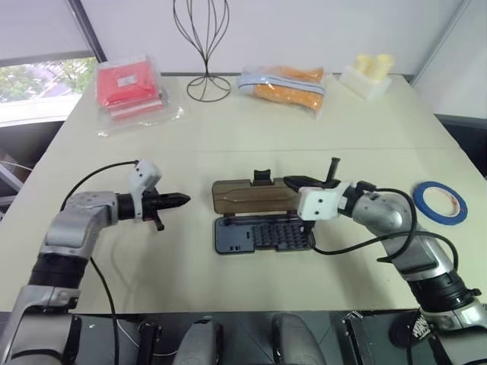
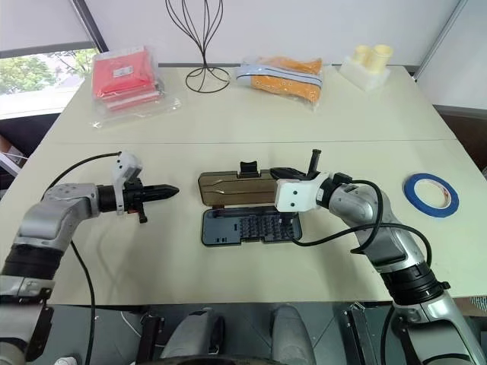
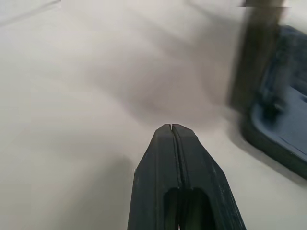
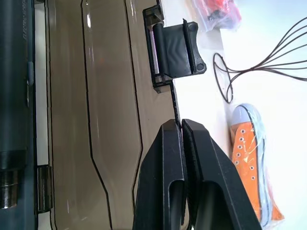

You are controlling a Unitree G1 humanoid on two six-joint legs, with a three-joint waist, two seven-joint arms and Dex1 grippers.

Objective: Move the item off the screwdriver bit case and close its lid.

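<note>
The screwdriver bit case (image 1: 262, 233), flat and dark grey, lies open mid-table with rows of bits showing. Its lid (image 1: 247, 198), smoky brown and translucent, is folded back behind it, its black latch tab (image 1: 262, 177) on the far edge. My right gripper (image 1: 289, 181) is shut, tips at the lid's far right edge near the latch (image 4: 175, 48); whether they pinch that edge I cannot tell. The item, a blue tape roll (image 1: 440, 203), lies on the table far right, off the case. My left gripper (image 1: 185, 201) is shut and empty, pointing at the case from the left.
Along the table's far side stand a red packet (image 1: 128, 85), a black wire stand (image 1: 207, 46), a bagged orange shoe (image 1: 283, 84) and a white block with yellow cylinders (image 1: 367, 74). Bare tabletop lies between my left gripper and the case.
</note>
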